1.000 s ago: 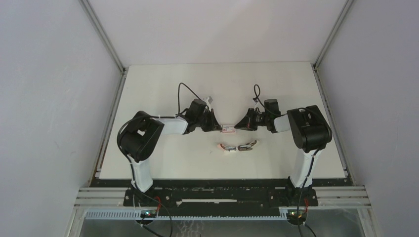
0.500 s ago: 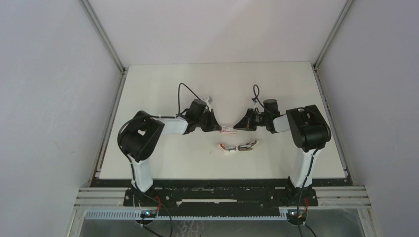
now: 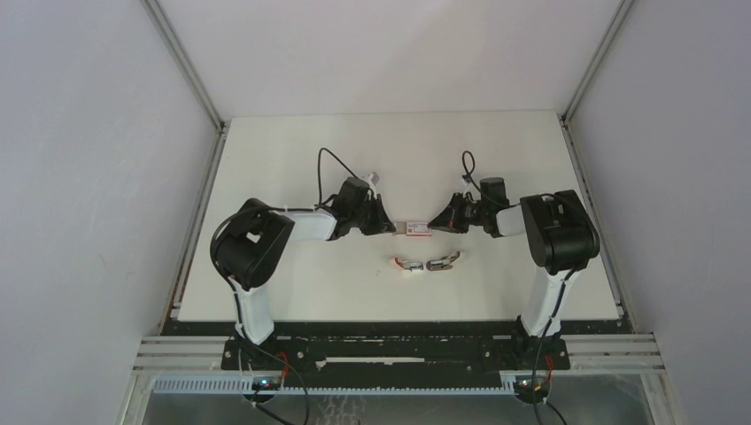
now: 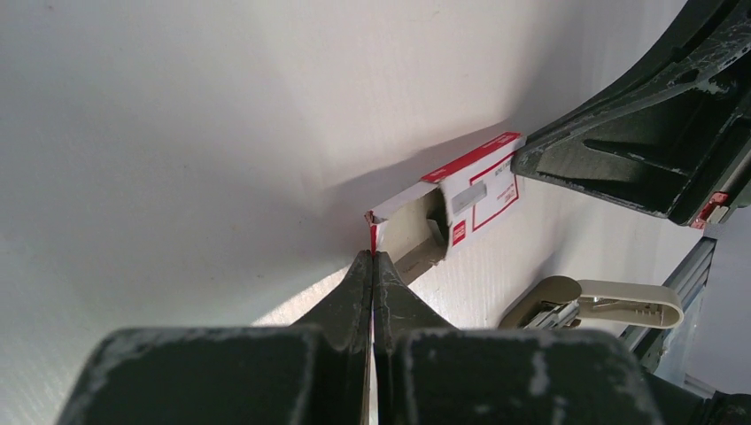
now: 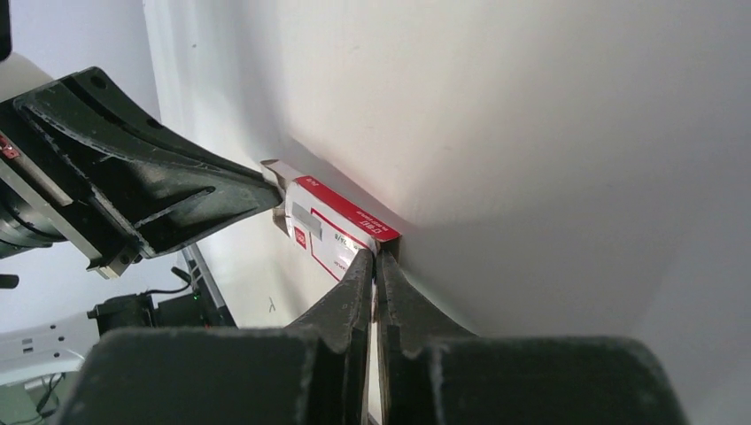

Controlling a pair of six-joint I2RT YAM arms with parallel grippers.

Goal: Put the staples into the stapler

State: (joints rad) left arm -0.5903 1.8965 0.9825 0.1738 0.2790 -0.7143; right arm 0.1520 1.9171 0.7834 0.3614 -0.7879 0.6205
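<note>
The staples' small white box with red print (image 3: 415, 230) lies between my two grippers at mid-table. My left gripper (image 3: 393, 228) is shut on the box's left end flap (image 4: 371, 232); beside the flap the box gapes open and shows its greyish inside (image 4: 416, 237). My right gripper (image 3: 433, 227) is shut on the opposite end of the box (image 5: 341, 226), its tips (image 5: 375, 258) pinching the edge. No loose staples show. The pale pink-and-white stapler (image 3: 406, 265) lies on the table just in front of the box, with neither gripper touching it.
A dark grey-brown tool (image 3: 443, 262) lies right of the stapler. A beige hinged tool with metal inside (image 4: 589, 305) shows low right in the left wrist view. The table's (image 3: 292, 283) raised rails run along its left and right sides.
The right gripper has drawn slightly to the right, and the box now reaches further right, with a darker stretch showing at its left end. The left gripper has stayed put.
</note>
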